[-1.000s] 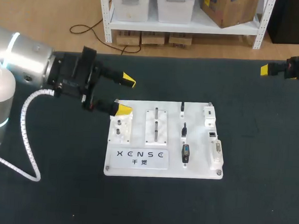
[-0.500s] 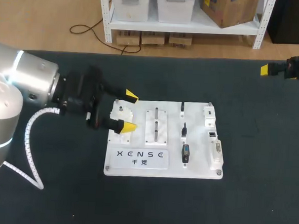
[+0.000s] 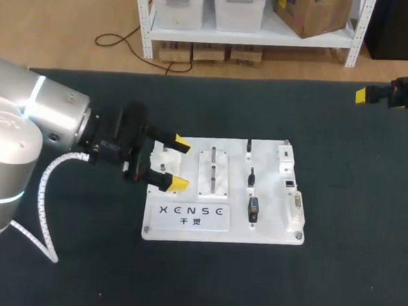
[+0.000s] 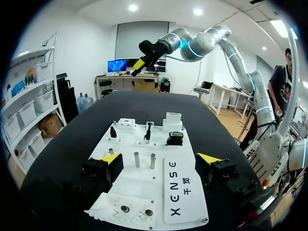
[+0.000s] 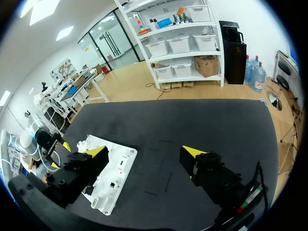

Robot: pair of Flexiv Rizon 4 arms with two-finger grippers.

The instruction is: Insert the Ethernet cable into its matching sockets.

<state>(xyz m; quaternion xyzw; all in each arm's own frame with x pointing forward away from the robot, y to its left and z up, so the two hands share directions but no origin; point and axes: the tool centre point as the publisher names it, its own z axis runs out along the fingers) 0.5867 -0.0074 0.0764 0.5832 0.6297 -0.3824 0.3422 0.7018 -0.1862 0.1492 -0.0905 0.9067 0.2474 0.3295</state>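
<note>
A white connector board [image 3: 186, 225] lies mid-table, with three small black plugs [image 3: 252, 177] in a row and white sockets [image 3: 289, 182] along its right edge. I cannot make out a loose Ethernet cable. My left gripper [image 3: 178, 164] hovers open over the board's left end with nothing between its fingers. In the left wrist view the left gripper [image 4: 161, 159] straddles two metal pegs [image 4: 144, 160], and the plugs [image 4: 147, 132] lie ahead of it. My right gripper [image 3: 363, 95] sits far off at the table's back right. In its own view the right gripper [image 5: 144, 151] is open and empty, with the board [image 5: 115, 166] well beyond one finger.
The dark table mat [image 3: 335, 272] surrounds the board on all sides. My left arm's white coiled hose [image 3: 41, 205] hangs over the mat at the left. My right arm [image 4: 192, 43] shows high beyond the board in the left wrist view.
My left gripper has moved right and toward the front, from beside the board's back-left corner to over its left end. The right arm has not moved.
</note>
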